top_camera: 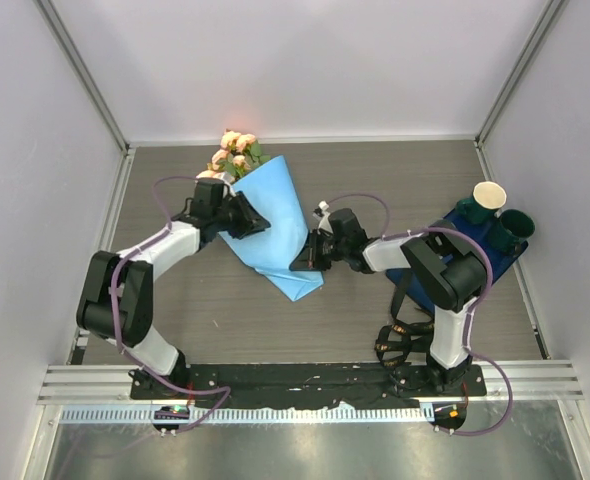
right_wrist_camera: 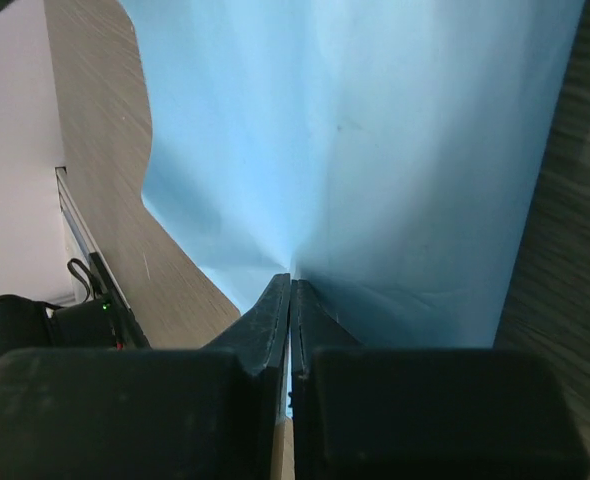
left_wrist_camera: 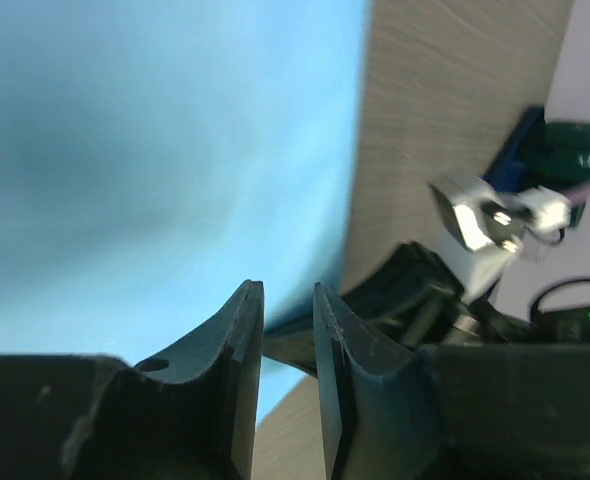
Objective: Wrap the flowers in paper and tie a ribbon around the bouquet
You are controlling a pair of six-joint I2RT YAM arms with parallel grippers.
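Note:
The bouquet lies on the table: light blue paper (top_camera: pixel 275 225) rolled into a cone, with the pink flowers (top_camera: pixel 235 152) sticking out of its wide far end. My left gripper (top_camera: pixel 260 221) is moving above the paper. In the left wrist view this gripper (left_wrist_camera: pixel 287 288) is open, with a narrow empty gap between its jaws and the paper (left_wrist_camera: pixel 155 150) below the tips. My right gripper (top_camera: pixel 310 257) is at the cone's right edge. It is shut (right_wrist_camera: pixel 291 280) on a pinch of the paper (right_wrist_camera: pixel 375 150). The black ribbon (top_camera: pixel 393 338) lies looped by the right arm's base.
A dark navy mat (top_camera: pixel 506 263) sits at the right, holding a cream cup (top_camera: pixel 489 194) and dark green cups (top_camera: pixel 516 226). White walls close the table in on three sides. Purple cables run along both arms.

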